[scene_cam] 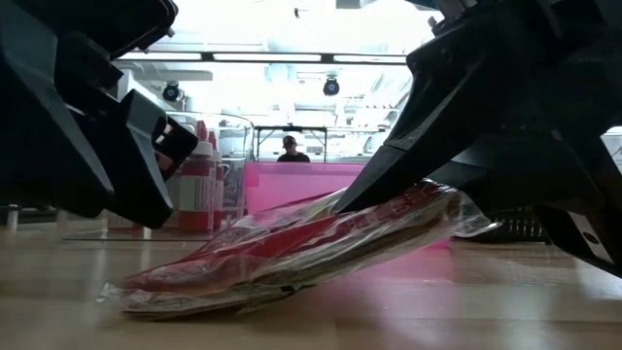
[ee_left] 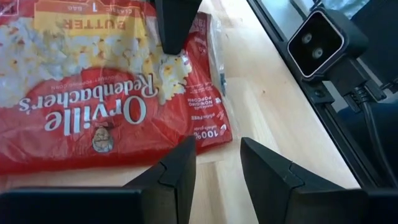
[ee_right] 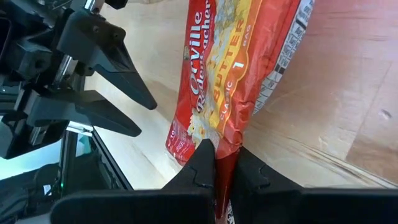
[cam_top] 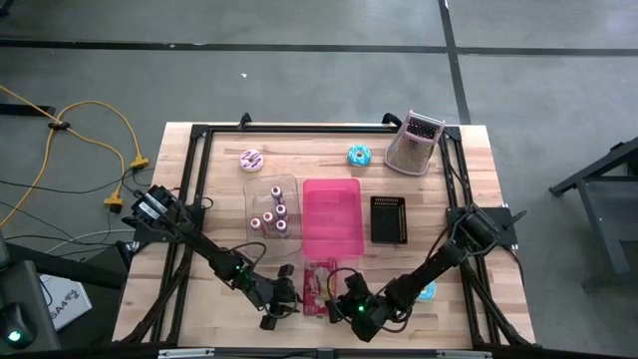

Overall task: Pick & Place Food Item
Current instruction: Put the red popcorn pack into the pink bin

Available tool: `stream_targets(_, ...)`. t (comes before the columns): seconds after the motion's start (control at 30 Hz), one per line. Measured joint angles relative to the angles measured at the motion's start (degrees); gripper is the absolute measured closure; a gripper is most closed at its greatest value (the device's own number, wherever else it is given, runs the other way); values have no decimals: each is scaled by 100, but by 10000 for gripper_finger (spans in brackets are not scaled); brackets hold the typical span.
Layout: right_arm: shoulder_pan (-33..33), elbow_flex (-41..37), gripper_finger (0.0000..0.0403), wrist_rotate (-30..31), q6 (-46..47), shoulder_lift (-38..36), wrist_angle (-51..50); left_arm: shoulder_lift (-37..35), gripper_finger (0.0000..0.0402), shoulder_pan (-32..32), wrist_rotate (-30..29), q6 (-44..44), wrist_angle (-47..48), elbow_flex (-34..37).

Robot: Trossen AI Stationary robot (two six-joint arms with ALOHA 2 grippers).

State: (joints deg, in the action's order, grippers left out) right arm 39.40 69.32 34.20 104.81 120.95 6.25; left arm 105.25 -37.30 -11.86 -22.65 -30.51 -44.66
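Observation:
A red Orville Redenbacher's popcorn bag in clear wrap (cam_top: 317, 284) lies near the table's front edge, just in front of the pink bin (cam_top: 332, 216). My right gripper (ee_right: 224, 163) is shut on it, on its right side in the high view (cam_top: 344, 299). My left gripper (ee_left: 217, 168) is open and empty, just left of the bag (cam_top: 284, 299), its fingers level and pointing past the bag's corner. In the low view the bag (scene_cam: 292, 248) slants, one end raised. My right gripper pinches the bag's edge (ee_right: 227, 134) between its two fingers, beside the yellow butter label. The fingers come in low from the table's right side. That end is raised off the table while the bag's other end (scene_cam: 165, 292) rests on the wood.
A clear tray of pink-topped cups (cam_top: 271, 209) and a dark rack (cam_top: 388, 219) flank the pink bin. A pink donut (cam_top: 251, 160), a blue donut (cam_top: 359, 155) and a grater (cam_top: 414, 145) stand at the back. A blue item (cam_top: 427, 291) lies front right. A person (scene_cam: 289, 148) shows far behind.

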Motion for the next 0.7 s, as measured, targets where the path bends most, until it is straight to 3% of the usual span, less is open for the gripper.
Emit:
stream_targets(0.33,199,-15,395,51,13,-73,-16,0,279,-13,0,1,12,0)
stream_targets(0.7,543,-8,395,757,-291,-530,-157,-3,279,-13,2,-1,32,0)
